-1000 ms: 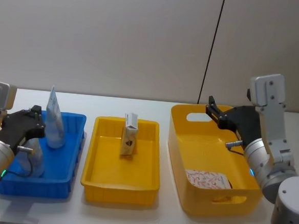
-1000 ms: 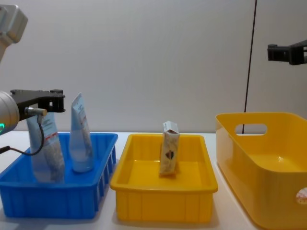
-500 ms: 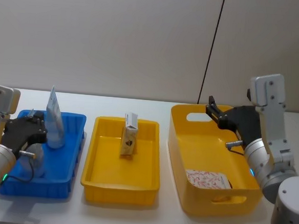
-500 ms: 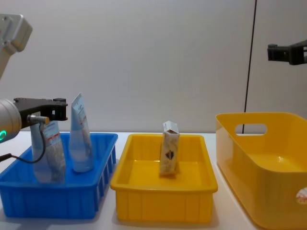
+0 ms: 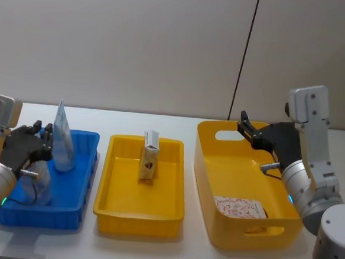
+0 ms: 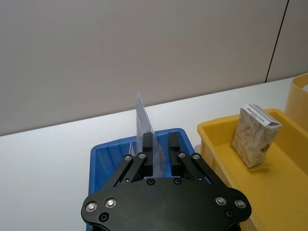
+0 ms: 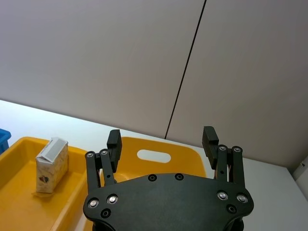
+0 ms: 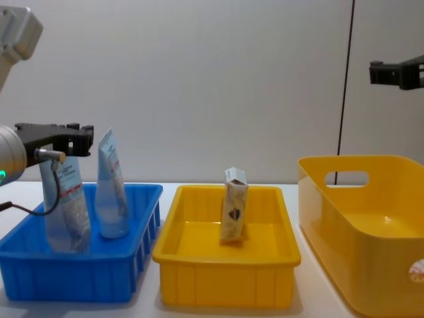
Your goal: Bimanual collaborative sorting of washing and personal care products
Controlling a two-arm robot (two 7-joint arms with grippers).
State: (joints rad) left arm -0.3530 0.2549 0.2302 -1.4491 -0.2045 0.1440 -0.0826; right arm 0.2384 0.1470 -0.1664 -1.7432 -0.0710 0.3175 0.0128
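Observation:
Two pale-blue squeeze tubes are in the blue bin (image 5: 68,187). One tube (image 5: 62,139) (image 8: 112,192) (image 6: 143,118) stands free at the bin's back. My left gripper (image 5: 41,144) (image 8: 76,138) (image 6: 160,142) is opening at the top of the nearer tube (image 5: 41,182) (image 8: 65,212), whose base is down inside the bin. A small white carton (image 5: 148,157) (image 8: 233,213) (image 7: 50,163) stands upright in the shallow yellow tray (image 5: 137,213). Another carton (image 5: 238,206) with red print lies flat in the deep yellow bin (image 5: 254,236). My right gripper (image 5: 248,128) (image 7: 162,137) (image 8: 381,71) hangs open above that bin's far rim.
The three containers stand in a row on a white table (image 5: 152,246), with the blue bin at the left, the tray in the middle and the deep bin at the right. A grey wall with a dark vertical seam (image 5: 244,57) rises behind.
The left gripper dipped a little into the blue bin with the near tube, then rose back to about its earlier height. The right arm has not moved.

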